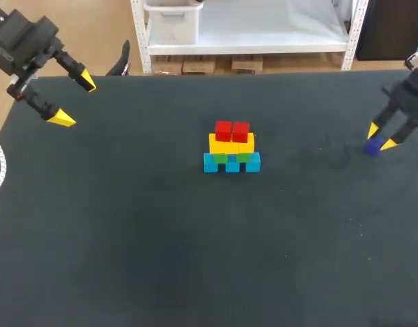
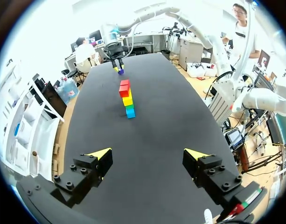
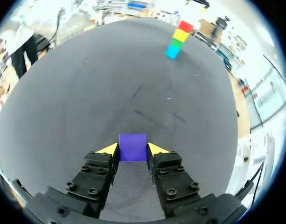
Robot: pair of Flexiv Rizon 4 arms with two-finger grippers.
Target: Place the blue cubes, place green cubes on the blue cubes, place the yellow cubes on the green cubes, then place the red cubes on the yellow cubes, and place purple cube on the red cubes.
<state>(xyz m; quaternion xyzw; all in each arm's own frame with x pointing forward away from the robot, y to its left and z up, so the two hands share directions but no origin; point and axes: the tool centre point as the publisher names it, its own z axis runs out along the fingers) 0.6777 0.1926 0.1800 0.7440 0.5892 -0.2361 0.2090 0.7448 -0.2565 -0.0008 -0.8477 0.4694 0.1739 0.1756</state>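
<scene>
head view: the stack [image 1: 232, 146] stands mid-table, with blue cubes [image 1: 232, 163] at the base, green cubes [image 1: 230, 157] on them, yellow cubes [image 1: 231, 144] above, and two red cubes [image 1: 232, 130] side by side on top. the right gripper [image 1: 384, 136] is low near the right edge of the table [image 1: 195, 259], well apart from the stack, with the purple cube [image 1: 374, 146] at its tips. the left gripper [image 1: 75, 101] hangs over the far left corner

left wrist view: the left gripper [image 2: 148, 154] has its jaws wide apart and holds nothing; the stack [image 2: 127, 99] is well ahead of it

right wrist view: the right gripper [image 3: 132, 150] is closed on the purple cube [image 3: 132, 145], a yellow tip against each side, the cube square between them

the step in hand looks like the last one, setting purple on red. it would go best with a straight lift well clear of the table, travel above the height of the red cubes, then a slow descent centred over the seam between them so the cube rests on both. let go only once it is seated, and draw straight up: a sideways nudge could topple the narrow tower
</scene>
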